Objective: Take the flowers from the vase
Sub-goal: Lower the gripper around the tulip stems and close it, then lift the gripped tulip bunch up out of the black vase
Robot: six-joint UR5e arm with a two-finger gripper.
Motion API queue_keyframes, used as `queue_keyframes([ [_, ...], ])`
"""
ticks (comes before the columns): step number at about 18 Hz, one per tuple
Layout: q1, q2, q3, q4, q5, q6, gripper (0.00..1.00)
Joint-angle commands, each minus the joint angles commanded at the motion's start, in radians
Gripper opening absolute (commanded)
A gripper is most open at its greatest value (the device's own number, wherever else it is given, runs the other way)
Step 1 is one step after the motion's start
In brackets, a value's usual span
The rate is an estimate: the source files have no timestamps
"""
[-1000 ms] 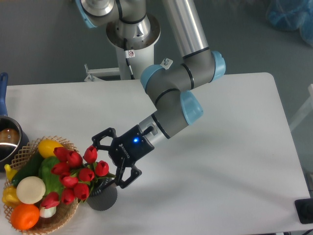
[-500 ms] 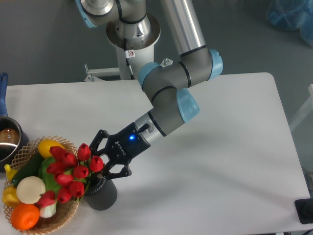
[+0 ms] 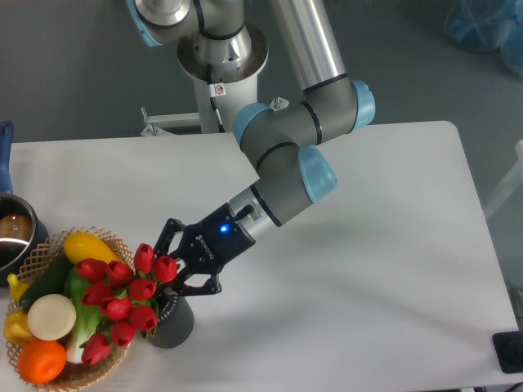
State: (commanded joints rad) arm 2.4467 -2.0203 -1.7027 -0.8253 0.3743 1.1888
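The flowers (image 3: pixel 122 298), a bunch of red tulip buds with green stems, lean left out of the dark grey ribbed vase (image 3: pixel 172 323) near the table's front left. Their stems are still in the vase's mouth. My gripper (image 3: pixel 174 268) reaches down from the upper right, just above the vase. Its black fingers (image 3: pixel 203 284) are closed in around the stems right under the buds. The fingertips are partly hidden behind the buds.
A wicker basket (image 3: pixel 110 241) with toy vegetables sits at the front left, touching the flowers. A metal pot (image 3: pixel 15 233) with a blue handle stands at the left edge. The arm's base (image 3: pixel 221 57) is behind the table.
The gripper stayed almost in place at the stems and its fingers closed in from wide open. The bunch was squeezed together and shifted slightly down.
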Motion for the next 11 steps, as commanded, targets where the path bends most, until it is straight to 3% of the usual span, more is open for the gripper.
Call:
queue_keyframes([
  [11,0.031,0.057,-0.018,-0.002,-0.086,-0.008,0.25],
])
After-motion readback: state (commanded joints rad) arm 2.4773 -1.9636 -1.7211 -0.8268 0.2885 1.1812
